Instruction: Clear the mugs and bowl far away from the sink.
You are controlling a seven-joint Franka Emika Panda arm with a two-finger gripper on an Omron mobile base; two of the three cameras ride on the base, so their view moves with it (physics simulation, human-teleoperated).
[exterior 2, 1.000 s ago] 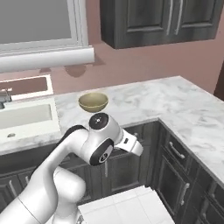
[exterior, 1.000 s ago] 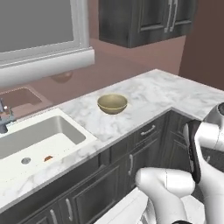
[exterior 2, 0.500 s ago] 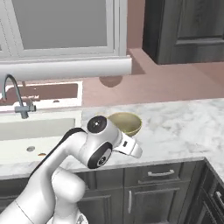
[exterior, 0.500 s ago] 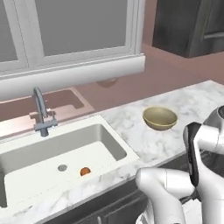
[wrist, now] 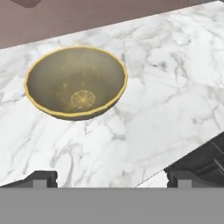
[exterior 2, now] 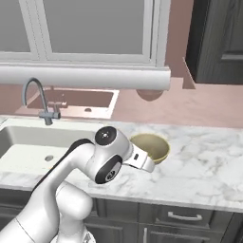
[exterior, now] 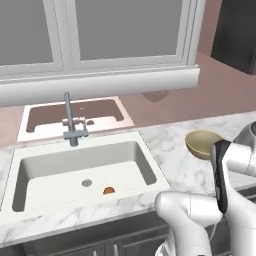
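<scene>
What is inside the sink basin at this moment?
The sink holds a round grey drain and a small orange thing. Its near wall hides the strip of floor below.

The tan-yellow bowl point(wrist: 75, 83) sits upright and empty on the marble counter point(wrist: 166, 100), right of the white sink point(exterior: 80, 172) with its grey gooseneck faucet point(exterior: 70, 120).

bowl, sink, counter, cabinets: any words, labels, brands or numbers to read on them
None: no readable text anywhere.
The bowl has only a faint round mark inside its bottom, no letters.
The sink, faucet and marble counter carry no writing.
</scene>
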